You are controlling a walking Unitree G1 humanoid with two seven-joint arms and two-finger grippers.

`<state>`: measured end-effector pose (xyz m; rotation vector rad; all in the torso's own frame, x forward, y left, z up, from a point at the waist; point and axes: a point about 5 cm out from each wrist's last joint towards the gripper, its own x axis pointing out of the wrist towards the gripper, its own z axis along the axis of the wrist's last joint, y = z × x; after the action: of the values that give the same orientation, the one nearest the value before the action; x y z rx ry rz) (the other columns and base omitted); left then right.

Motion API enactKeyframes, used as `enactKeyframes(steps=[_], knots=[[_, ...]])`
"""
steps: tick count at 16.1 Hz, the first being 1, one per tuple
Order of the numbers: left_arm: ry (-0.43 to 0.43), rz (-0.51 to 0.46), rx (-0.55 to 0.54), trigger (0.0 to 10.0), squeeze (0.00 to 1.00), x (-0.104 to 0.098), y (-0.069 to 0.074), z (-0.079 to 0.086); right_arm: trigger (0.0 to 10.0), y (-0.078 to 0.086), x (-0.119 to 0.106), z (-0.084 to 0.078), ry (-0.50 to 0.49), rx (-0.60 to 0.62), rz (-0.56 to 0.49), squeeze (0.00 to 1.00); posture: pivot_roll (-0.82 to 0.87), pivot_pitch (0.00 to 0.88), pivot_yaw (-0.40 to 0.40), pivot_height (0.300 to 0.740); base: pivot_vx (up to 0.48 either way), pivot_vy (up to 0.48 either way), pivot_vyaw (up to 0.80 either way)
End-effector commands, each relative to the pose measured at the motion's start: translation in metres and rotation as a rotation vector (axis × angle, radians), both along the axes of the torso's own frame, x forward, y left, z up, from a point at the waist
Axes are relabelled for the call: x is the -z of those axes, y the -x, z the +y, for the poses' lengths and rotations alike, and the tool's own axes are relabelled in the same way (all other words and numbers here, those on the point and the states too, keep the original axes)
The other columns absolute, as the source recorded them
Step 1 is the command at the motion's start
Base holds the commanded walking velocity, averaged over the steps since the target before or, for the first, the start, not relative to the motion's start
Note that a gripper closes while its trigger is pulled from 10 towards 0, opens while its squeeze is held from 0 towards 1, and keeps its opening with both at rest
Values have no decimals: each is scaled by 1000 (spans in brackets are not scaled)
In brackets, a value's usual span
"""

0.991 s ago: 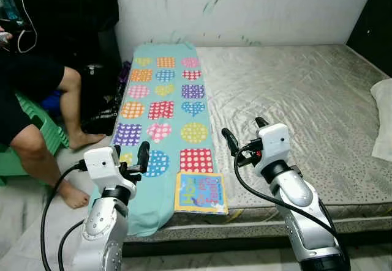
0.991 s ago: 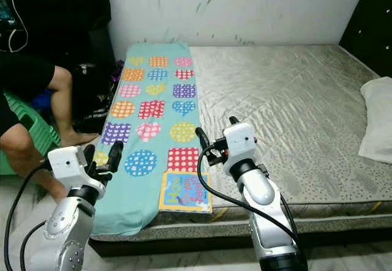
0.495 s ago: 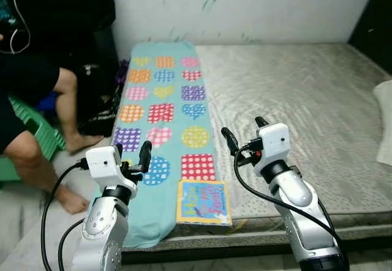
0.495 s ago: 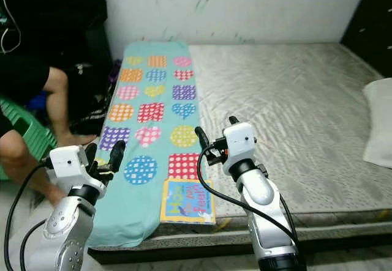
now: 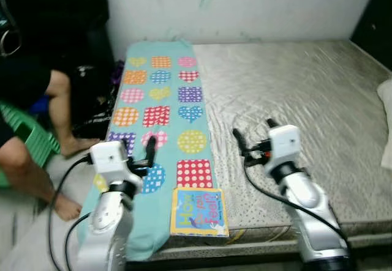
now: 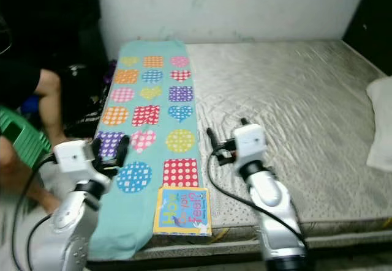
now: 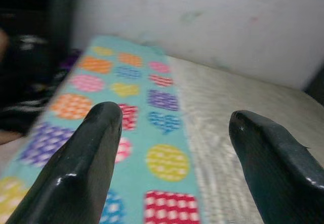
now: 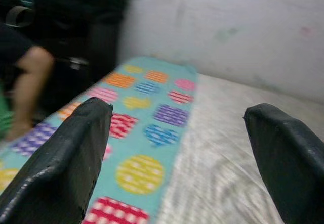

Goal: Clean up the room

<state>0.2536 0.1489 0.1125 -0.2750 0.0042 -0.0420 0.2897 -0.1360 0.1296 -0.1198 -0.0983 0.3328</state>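
1. Left eye view: the left gripper (image 5: 138,155) is raised over the near end of a teal blanket (image 5: 160,109) patterned with dotted hearts, circles and squares, its fingers released and holding nothing. The right gripper (image 5: 252,141) hovers over the grey mattress (image 5: 294,93), also spread and empty. A colourful cloth book (image 5: 199,211) lies at the mattress's near edge, on the blanket's end, between the two arms. A person's legs (image 5: 43,142) show beside the bed on the robot's left, near a green stool (image 5: 30,137). A white pillow (image 5: 386,112) sits at the far right.
2. Left wrist view: two black fingers (image 7: 76,173) stand well apart, the blanket and a white wall (image 7: 212,21) beyond.
3. Right wrist view: fingers (image 8: 66,158) equally parted above blanket and mattress; blurred.
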Motion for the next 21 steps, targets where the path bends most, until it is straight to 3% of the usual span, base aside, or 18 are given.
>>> enactKeyframes(steps=[1,5,21], knots=[[-19,6,-24,10000,0,1,1,7,10000,-1,-7,9,4,-34,-35,0,-45,0,-2,740,0,0,0],[-12,5,-18,10000,0,0,1,5,10000,1,-6,8,8,-35,-37,0,-51,4,1,740,0,-168,753],[-1,8,-11,10000,0,0,0,3,10000,2,-5,7,13,-34,-32,0,-56,12,-3,740,0,-321,0]])
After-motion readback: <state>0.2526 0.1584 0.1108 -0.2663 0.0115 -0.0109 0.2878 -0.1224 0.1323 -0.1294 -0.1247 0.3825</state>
